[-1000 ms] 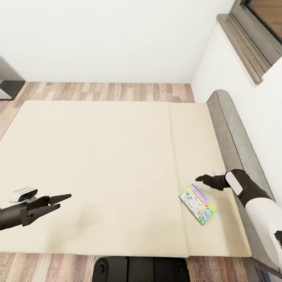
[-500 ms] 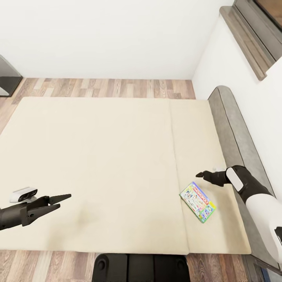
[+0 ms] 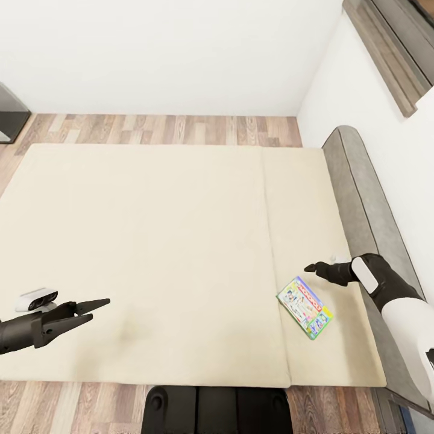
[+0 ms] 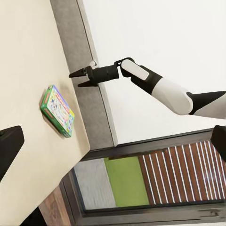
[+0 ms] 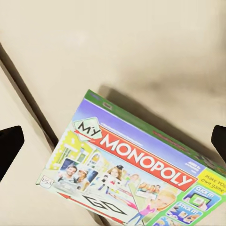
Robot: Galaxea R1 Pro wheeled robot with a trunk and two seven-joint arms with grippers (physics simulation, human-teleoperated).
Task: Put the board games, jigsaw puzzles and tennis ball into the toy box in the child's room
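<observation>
One colourful Monopoly board game (image 3: 304, 307) lies flat on the cream bed (image 3: 150, 241), near the grey headboard side. In the right wrist view the Monopoly box (image 5: 136, 174) sits face up, close below the camera. My right gripper (image 3: 309, 267) hovers open just beyond the box's far edge, not touching it. The left wrist view also catches the board game (image 4: 57, 110) and the right gripper (image 4: 80, 78) with its fingers apart above the bed. Over the bed's near left part, my left gripper (image 3: 95, 308) is open and holds nothing.
A grey padded headboard (image 3: 361, 199) runs along the bed's right side against a white wall with a dark window frame (image 3: 386, 54). Wood floor (image 3: 169, 129) lies beyond the bed. A dark piece of furniture (image 3: 9, 117) stands at far left. My base (image 3: 217, 410) touches the bed's near edge.
The head camera has moved with my body, so the bed and room have slid up slightly. The right gripper stays just beyond the board game. The left arm has not moved in the picture.
</observation>
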